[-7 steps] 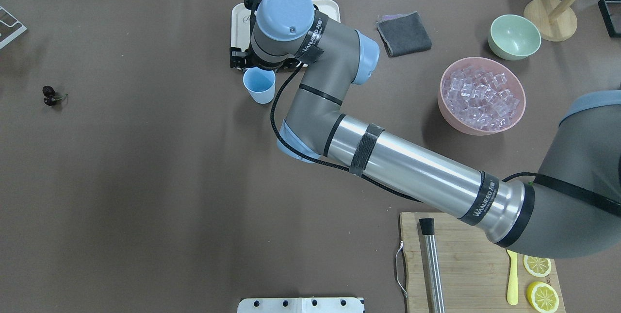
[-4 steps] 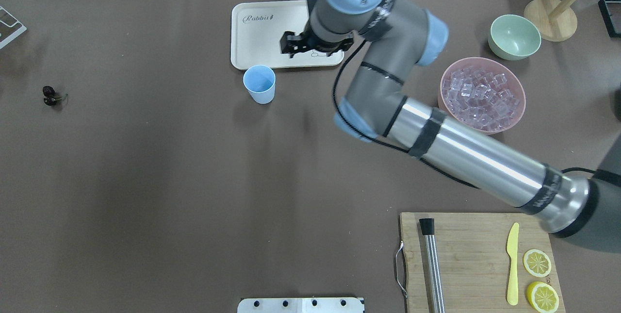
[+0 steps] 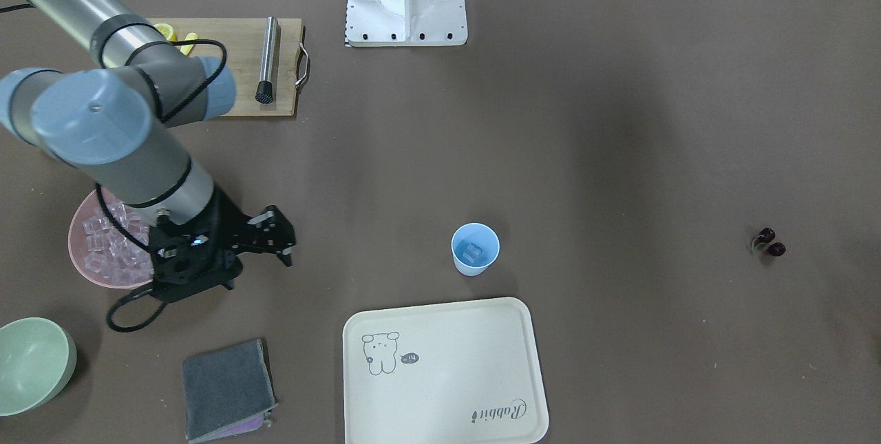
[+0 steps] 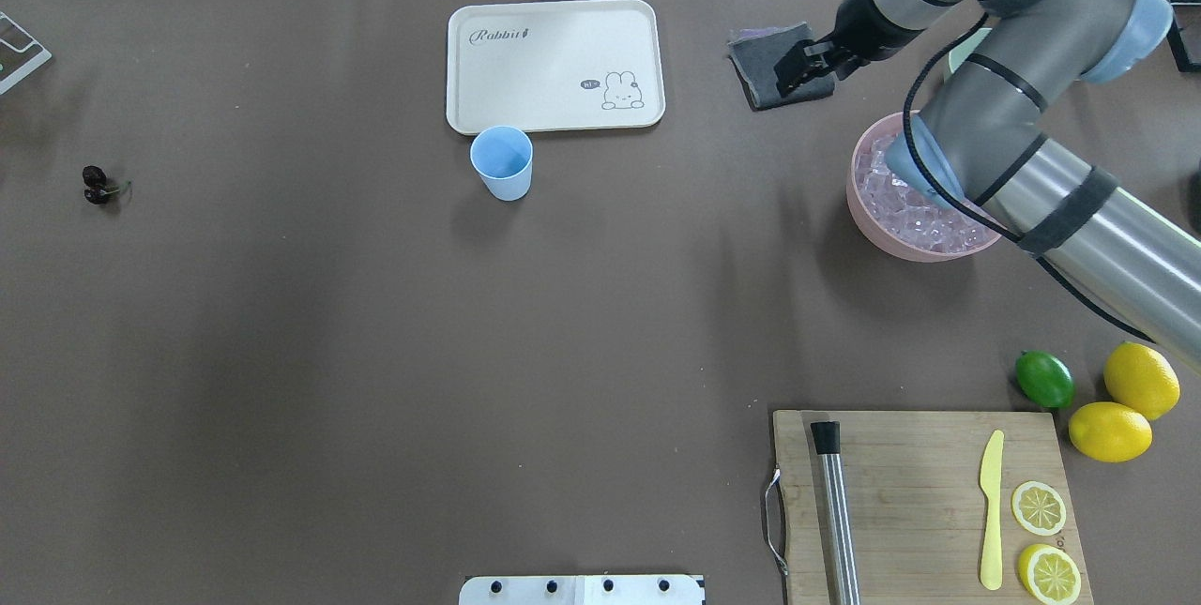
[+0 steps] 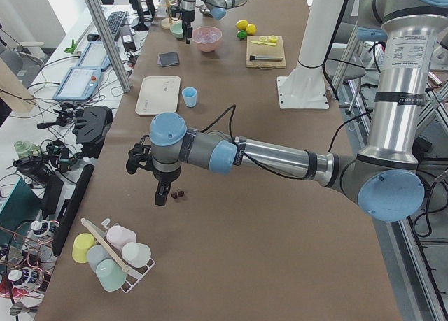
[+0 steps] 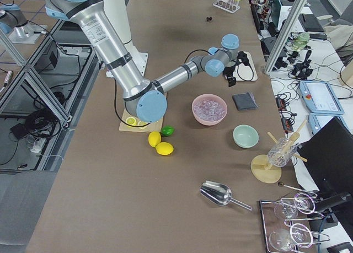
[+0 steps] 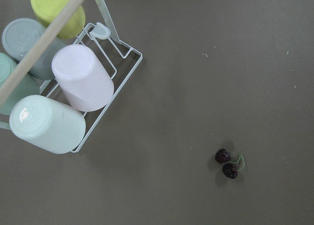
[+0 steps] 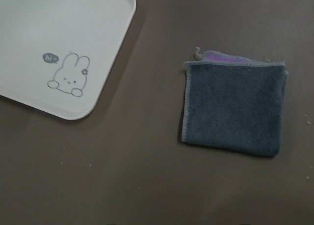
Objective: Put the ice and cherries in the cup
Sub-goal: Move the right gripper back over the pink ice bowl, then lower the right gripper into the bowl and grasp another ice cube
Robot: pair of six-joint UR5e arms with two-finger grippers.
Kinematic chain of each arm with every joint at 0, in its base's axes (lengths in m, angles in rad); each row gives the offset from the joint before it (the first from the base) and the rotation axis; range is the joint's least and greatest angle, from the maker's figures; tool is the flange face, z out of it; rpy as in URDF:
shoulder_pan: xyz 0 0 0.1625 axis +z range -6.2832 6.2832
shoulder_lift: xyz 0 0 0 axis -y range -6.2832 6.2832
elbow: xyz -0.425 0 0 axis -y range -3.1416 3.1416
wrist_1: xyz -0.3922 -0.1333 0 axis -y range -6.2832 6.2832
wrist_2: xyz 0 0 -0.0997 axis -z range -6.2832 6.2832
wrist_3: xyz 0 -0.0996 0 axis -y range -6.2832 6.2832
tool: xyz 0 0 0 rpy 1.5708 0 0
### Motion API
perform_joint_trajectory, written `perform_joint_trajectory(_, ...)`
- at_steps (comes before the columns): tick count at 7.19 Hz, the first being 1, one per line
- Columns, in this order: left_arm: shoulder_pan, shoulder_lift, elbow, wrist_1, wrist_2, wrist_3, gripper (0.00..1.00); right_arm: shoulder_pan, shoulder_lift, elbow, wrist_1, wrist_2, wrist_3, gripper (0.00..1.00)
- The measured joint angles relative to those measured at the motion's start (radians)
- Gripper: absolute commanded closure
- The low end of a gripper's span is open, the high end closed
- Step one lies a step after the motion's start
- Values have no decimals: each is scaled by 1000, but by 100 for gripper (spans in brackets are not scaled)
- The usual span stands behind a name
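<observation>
The left hand point(image 5: 162, 195), grip state unclear, hangs over the cherries point(image 7: 227, 163) just below it on the table point(image 4: 375, 352). Light, soft and easily bruised, they probably suit a gentle pinch at the stems. The right hand point(image 3: 282, 248) gapes empty.

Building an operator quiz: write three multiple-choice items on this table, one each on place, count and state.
1. The cherries lie: A) in the cup B) on the tray C) on the bare table, far from the cup.
2. Whole lemons by the cutting board: A) two B) one C) four.
3. The cup is: A) tipped over B) upright, holding ice C) upright, empty.
C: overhead, they lie alone at far left. A: two yellow fruits beside the lime. B: the front view shows a cube inside.
</observation>
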Motion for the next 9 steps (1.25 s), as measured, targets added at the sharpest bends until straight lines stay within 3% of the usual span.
perform_joint_trajectory(4, 0, -4, -2, -5, 4, -1, 2, 7, -195, 100, 6, 14, -201, 18)
perform_joint_trajectory(5, 0, -2, -2, -6, 4, 0, 2, -29, -225, 124, 6, -17, -210, 23)
perform_joint_trajectory(7, 0, -2, 4, -6, 4, 2, 2, -74, -242, 135, 3, -77, -219, 25)
perform_joint_trajectory(9, 0, 0, 2, -6, 4, 2, 2, -55, -244, 134, -30, -80, -286, 25)
